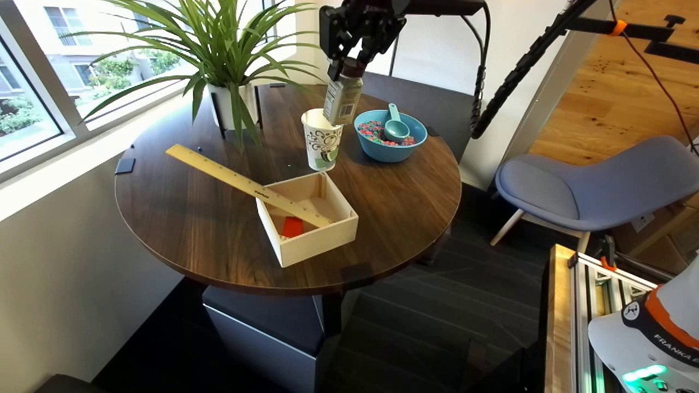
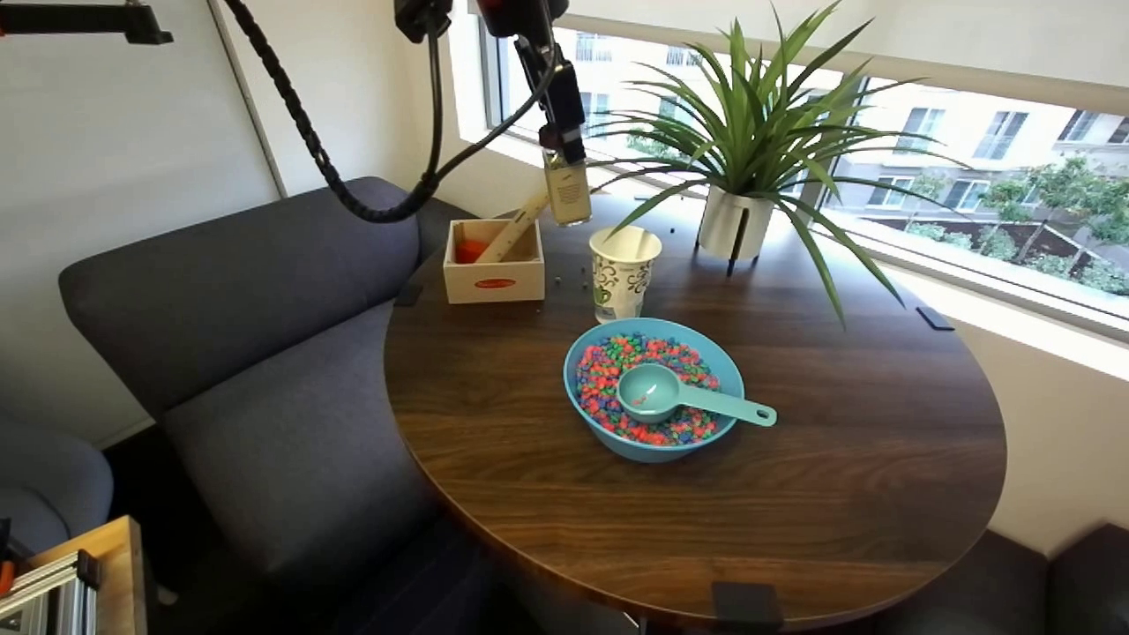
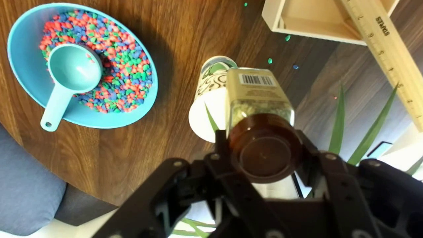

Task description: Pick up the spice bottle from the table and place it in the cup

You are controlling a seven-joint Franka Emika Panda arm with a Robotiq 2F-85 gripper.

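The spice bottle, a squarish clear bottle with a tan label and a brown-red cap, is held upright, slightly tilted, in both exterior views (image 1: 344,101) (image 2: 567,190) and the wrist view (image 3: 259,89). My gripper (image 3: 262,142) is shut on its cap, fingers on either side; it also shows in both exterior views (image 1: 349,63) (image 2: 562,145). The patterned paper cup (image 1: 322,144) (image 2: 620,287) (image 3: 210,86) stands upright on the dark round table (image 1: 218,234) (image 2: 838,476) (image 3: 125,165). The bottle hangs above the table, its base near rim height or higher, off to one side of the cup's mouth.
A blue bowl (image 1: 387,150) (image 2: 653,454) with coloured pebbles and a teal scoop (image 2: 648,392) stands beside the cup. A wooden box (image 1: 319,243) (image 2: 494,282) holds a leaning ruler (image 1: 235,177) and a red item. A potted plant's (image 1: 235,106) leaves reach near the gripper.
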